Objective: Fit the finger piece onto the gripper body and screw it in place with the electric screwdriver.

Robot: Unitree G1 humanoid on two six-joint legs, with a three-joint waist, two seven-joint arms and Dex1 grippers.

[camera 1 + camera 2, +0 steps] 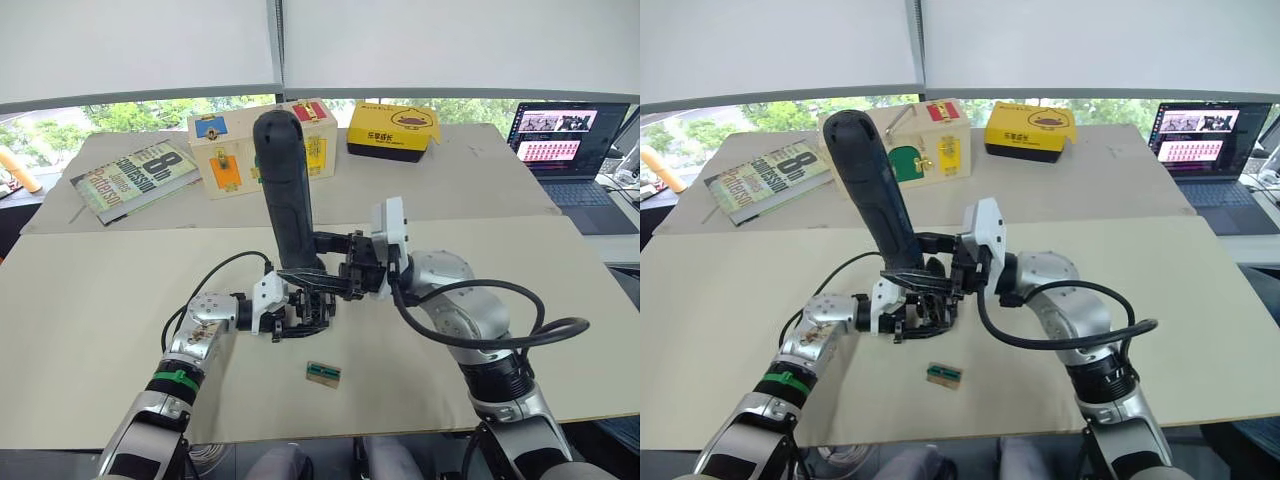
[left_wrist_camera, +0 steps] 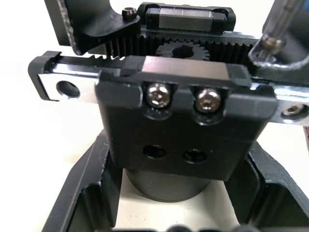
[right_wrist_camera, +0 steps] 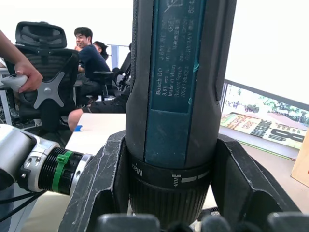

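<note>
The right gripper (image 1: 335,262) was clenched around the lower part of the electric screwdriver (image 1: 285,190), a thick black cylinder standing nearly upright over the middle of the pale table (image 1: 100,330), tilted slightly with its butt end uppermost. In the right wrist view the black fingers (image 3: 104,183) pressed both sides of its barrel, and a dark teal panel on the barrel carried small print reading "Bosch GO", "3.6V" and "Made in Malaysia", with "Max" marked on the collar ring below. The left gripper (image 1: 300,312) was closed on the gripper body (image 2: 183,140), a blocky black mechanism held low just above the table, directly beneath the screwdriver's lower end. The left wrist view showed this body close up: a black plate with two silver hex-socket screws side by side, two empty screw holes under them, a toothed rack and small gear behind, and the screwdriver's thin metal bit (image 2: 273,34) slanting down at one corner. I could not pick out the finger piece as a separate part. A small flat green-and-tan rectangle (image 1: 323,373) lay on the table just in front of the grippers. Farther back lay a book (image 1: 135,178) with a large "8" on its cover, a pale wooden box (image 1: 230,150) with coloured latches, a yellow box (image 1: 393,130) and an open laptop (image 1: 565,135). Seated people showed behind in the right wrist view.
</note>
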